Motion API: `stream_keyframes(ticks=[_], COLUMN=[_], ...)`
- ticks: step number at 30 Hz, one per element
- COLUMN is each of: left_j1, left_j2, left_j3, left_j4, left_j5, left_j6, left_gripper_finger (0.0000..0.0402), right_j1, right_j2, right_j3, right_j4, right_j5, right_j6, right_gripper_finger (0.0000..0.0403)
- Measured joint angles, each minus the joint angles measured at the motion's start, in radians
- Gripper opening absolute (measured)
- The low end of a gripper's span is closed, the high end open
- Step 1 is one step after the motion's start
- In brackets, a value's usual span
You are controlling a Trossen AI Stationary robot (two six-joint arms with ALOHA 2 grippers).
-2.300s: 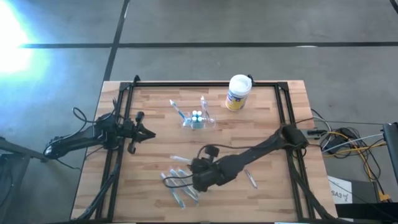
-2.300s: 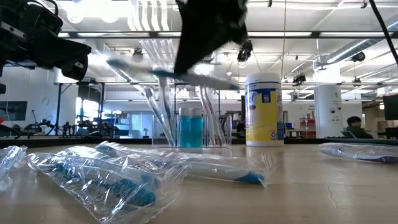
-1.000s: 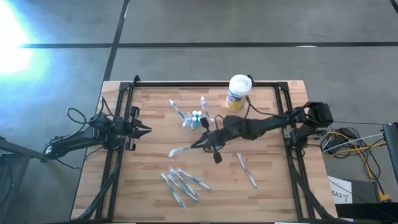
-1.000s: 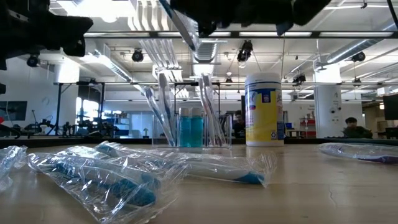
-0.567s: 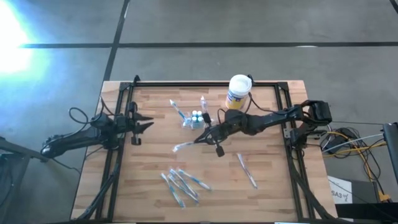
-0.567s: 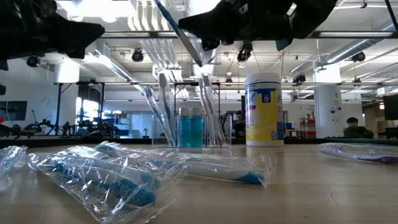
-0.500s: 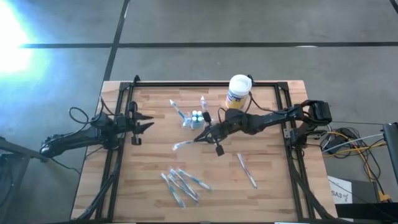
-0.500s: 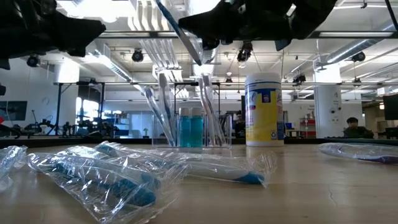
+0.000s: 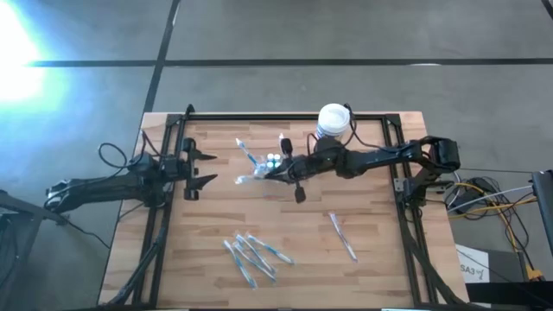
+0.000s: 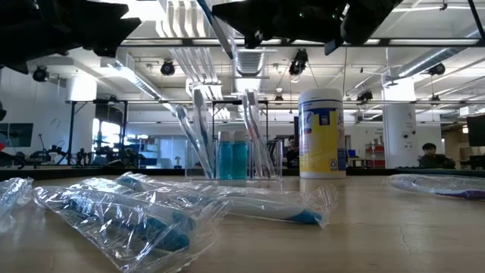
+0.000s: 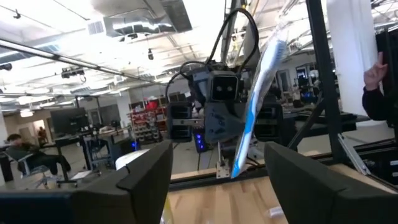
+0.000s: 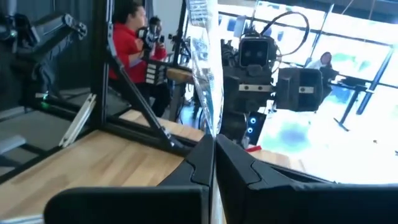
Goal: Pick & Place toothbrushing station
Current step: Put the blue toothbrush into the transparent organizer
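Observation:
The toothbrushing station point(image 9: 273, 163), a clear holder with toothbrushes and white-capped blue bottles in it, stands at the table's far middle point(image 10: 231, 155). My right gripper point(image 9: 278, 172) hovers beside it on its near side, shut on a plastic-wrapped toothbrush point(image 9: 249, 179). My left gripper point(image 9: 206, 168) waits open at the table's left edge, facing that toothbrush across a gap. Its fingers point(image 11: 146, 174) frame the toothbrush point(image 11: 255, 106) without touching it. My right gripper pinches the wrapped toothbrush by its lower end point(image 12: 213, 127) between its two shut fingers. The fingers come level from the table's right. The toothbrush is lifted clear and slants up past the fingertips toward the table's left point(image 10: 220, 30).
A white canister point(image 9: 332, 122) with a yellow-blue label stands right of the station. Several wrapped toothbrushes point(image 9: 255, 257) lie near the front edge, one more point(image 9: 343, 238) at the front right. A black frame point(image 9: 285, 117) runs round the table. People show beyond the table point(image 12: 130, 43).
My right gripper has carried the wrapped toothbrush toward the table's far edge, up beside the station, keeping it clear of the table. My left gripper has opened wide and shifted slightly toward the far edge.

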Motion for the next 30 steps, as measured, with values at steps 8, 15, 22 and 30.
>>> stream_keyframes(ticks=[8, 15, 22, 30], left_j1=[0.0, 0.0, -0.004, -0.008], left_j2=[0.18, 0.31, 0.428, 0.517], left_j3=[0.141, 0.252, 0.348, 0.424], left_j4=[0.0, 0.007, 0.013, 0.01], left_j5=[-0.001, -0.003, 0.0, 0.004], left_j6=[0.017, 0.008, -0.019, -0.018], left_gripper_finger=[0.0259, 0.0259, 0.0259, 0.0259], right_j1=[-0.026, -0.03, -0.033, -0.047], right_j2=[0.0, 0.0, 0.0, 0.002], right_j3=[0.06, 0.112, 0.118, 0.112], right_j4=[-0.013, -0.075, -0.079, -0.082], right_j5=[0.035, 0.071, 0.091, 0.142], right_j6=[0.022, 0.004, 0.0, -0.008], right_gripper_finger=[0.0008, 0.0008, 0.0008, 0.0008])
